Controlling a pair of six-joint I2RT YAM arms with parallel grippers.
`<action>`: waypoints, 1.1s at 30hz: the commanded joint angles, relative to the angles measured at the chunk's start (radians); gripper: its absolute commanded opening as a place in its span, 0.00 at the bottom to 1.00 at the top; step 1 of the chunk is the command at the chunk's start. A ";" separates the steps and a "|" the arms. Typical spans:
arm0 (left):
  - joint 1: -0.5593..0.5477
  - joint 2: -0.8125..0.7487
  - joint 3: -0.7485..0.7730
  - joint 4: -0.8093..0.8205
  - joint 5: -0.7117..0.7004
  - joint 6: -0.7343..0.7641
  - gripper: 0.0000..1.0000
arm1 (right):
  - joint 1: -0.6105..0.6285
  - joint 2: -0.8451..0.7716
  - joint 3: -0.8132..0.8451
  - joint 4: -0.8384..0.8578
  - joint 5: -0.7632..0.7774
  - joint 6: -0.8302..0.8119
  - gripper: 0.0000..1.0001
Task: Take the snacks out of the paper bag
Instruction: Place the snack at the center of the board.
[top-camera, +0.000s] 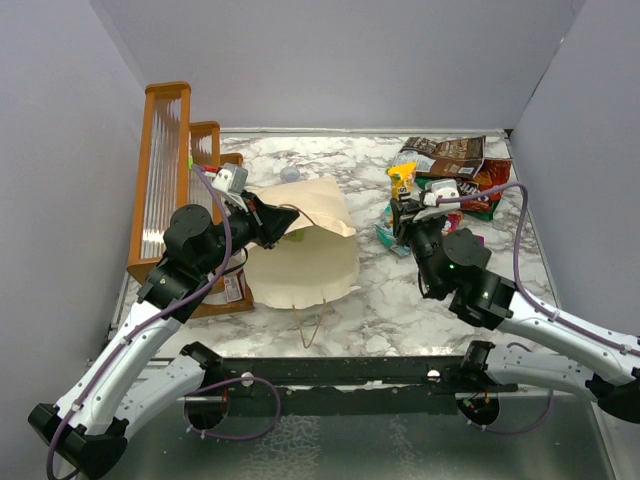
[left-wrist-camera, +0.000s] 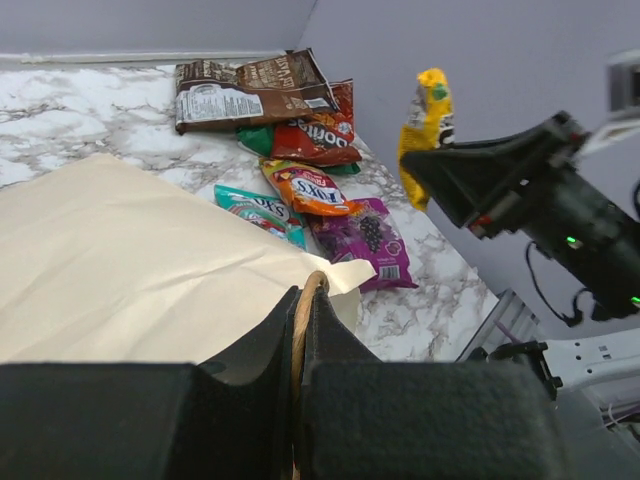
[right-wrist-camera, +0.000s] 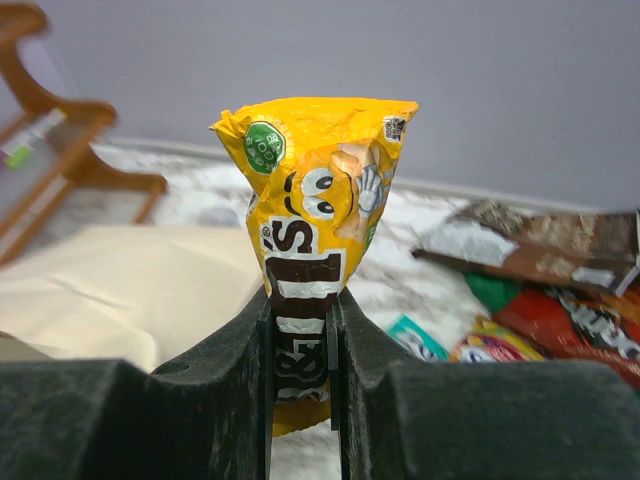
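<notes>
In the top view, the bag (top-camera: 305, 262) lies with its mouth lifted. The loose snacks (top-camera: 455, 170) pile to its right, and the left gripper (top-camera: 288, 220) sits at its upper rim. We see 1 risk here: the right gripper (top-camera: 408, 215) pinches the candy pack (top-camera: 402, 180) only by its lower end, so a quick swing could slip it out short of the pile.

In the left wrist view, the left jaws are pressed tight together on the bag's thin handle (left-wrist-camera: 305, 310). We judge that if that loop slides free, the bag's mouth sags closed over whatever remains inside.

In the right wrist view, the right jaws stand narrow, clamped on the pack, which rises upright above them, right of the bag.
</notes>
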 joint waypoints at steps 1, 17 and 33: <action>-0.004 -0.014 0.019 -0.005 0.024 -0.002 0.00 | -0.195 0.064 -0.052 -0.211 -0.137 0.326 0.11; -0.004 -0.015 -0.001 0.049 0.145 -0.029 0.00 | -0.222 0.134 -0.409 -0.250 -0.366 0.912 0.16; -0.003 -0.007 -0.007 0.093 0.181 -0.052 0.00 | -0.229 -0.030 -0.314 -0.003 -0.606 0.366 0.76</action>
